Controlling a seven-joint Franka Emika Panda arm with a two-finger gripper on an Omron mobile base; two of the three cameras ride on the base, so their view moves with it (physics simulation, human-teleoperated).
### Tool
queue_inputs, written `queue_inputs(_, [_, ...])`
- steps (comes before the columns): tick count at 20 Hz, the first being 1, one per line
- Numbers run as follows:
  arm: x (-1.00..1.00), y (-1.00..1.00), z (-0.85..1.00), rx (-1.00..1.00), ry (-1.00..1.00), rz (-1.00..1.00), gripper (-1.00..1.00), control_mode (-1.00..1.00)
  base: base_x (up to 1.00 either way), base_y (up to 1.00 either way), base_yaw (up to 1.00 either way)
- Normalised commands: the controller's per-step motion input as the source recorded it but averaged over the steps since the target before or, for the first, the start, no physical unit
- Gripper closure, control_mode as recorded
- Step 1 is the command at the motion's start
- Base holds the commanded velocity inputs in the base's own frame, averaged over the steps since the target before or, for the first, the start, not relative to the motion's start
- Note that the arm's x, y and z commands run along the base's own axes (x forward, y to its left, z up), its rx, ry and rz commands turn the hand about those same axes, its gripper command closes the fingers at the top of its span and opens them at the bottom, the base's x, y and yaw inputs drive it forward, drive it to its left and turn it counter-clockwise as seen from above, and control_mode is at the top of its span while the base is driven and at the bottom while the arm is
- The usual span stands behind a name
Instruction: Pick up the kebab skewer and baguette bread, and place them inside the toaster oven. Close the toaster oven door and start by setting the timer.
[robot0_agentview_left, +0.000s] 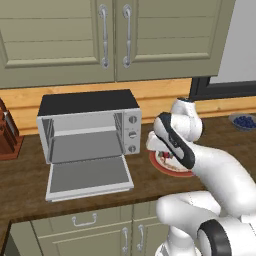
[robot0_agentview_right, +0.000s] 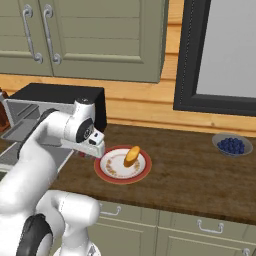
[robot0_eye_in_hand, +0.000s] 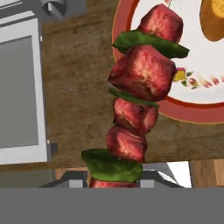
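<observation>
Low over the plate, gripper (closed) clasps kebab skewer.

The dark wooden bench carries the toaster oven with its door dropped open, a red-rimmed plate just beside it, a blueberry bowl well apart, and a knife block.

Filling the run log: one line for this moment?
gripper: shut on kebab skewer | baguette bread: on plate | toaster oven door: open
</observation>
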Motion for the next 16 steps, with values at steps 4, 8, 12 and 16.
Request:
queue_inputs(4, [-0.6,1.0,0.92,-0.03,0.09,0.15,1.0,-1.0,0.0,0.0,0.0])
queue_inputs(8, [-0.09,1.0,0.7,-0.09,0.08,0.12,1.0,-1.0,0.0,0.0,0.0])
queue_inputs(12, [0.44,1.0,0.16,-0.14,0.01,0.09,1.0,-1.0,0.0,0.0,0.0])
queue_inputs(16, [0.6,1.0,0.09,-0.11,0.01,0.06,1.0,-1.0,0.0,0.0,0.0])
